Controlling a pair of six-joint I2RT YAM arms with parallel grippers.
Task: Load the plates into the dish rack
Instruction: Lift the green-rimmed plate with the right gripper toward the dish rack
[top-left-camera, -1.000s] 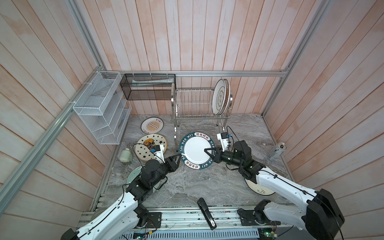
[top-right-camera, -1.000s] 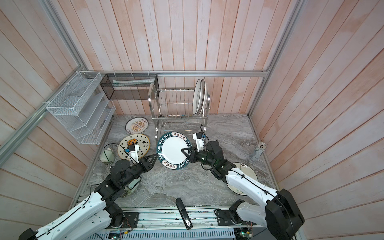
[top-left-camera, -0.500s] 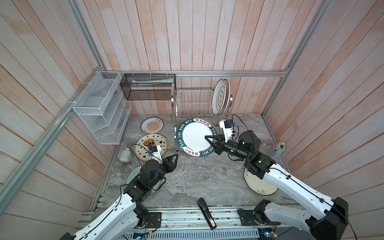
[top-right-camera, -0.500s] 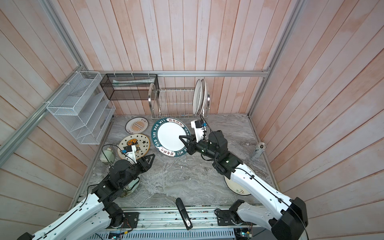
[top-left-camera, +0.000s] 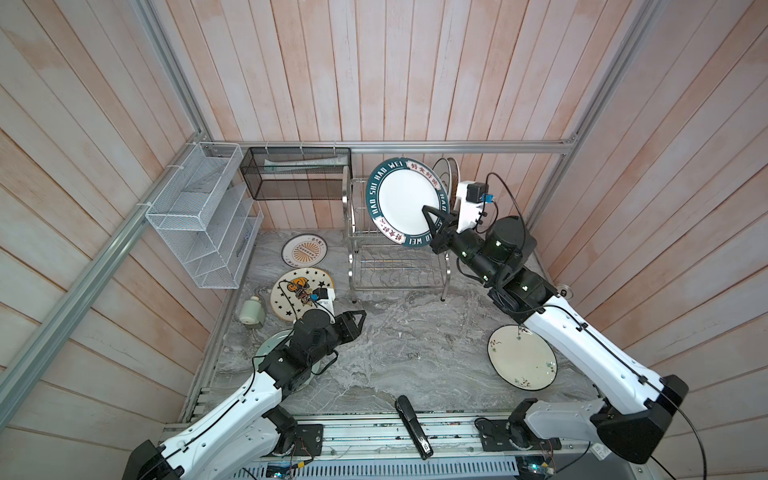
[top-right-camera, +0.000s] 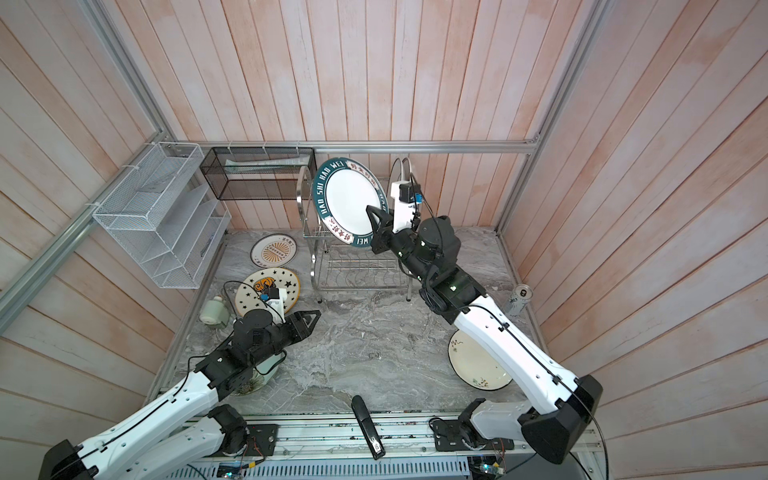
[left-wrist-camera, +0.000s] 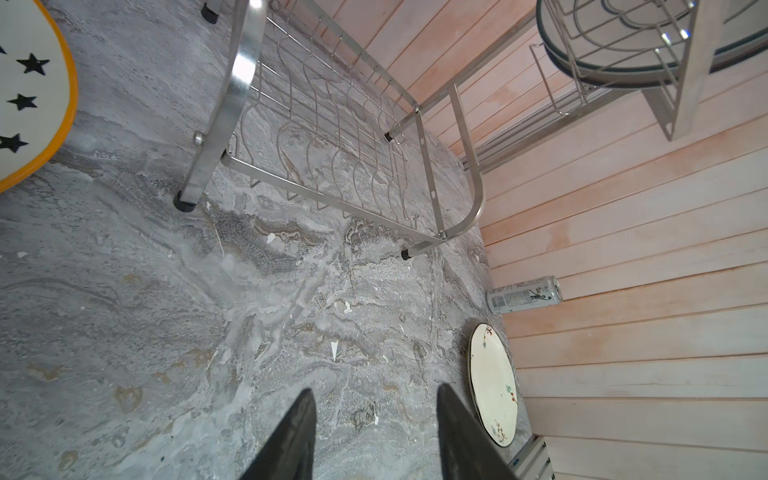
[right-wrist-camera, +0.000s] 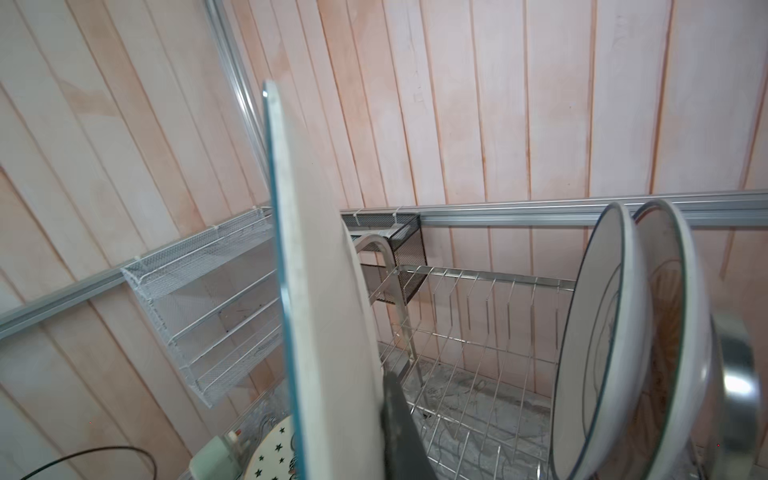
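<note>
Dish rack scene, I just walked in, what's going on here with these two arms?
The right gripper is shut on the teal-rimmed plate, holding it nearly upright above the dish rack, not yet slotted. At the upper tier's right end two plates already stand. The left gripper is open and empty, low over the table. On the table lie the sunburst plate, star plate, floral plate and a pale plate partly under the left arm.

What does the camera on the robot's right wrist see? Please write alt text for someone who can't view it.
A teal-edged plate, seen edge-on, is held upright against the right gripper's dark finger, close before a steel wire dish rack where two plates already stand on edge. A white mesh shelf hangs on the plank wall behind.
</note>
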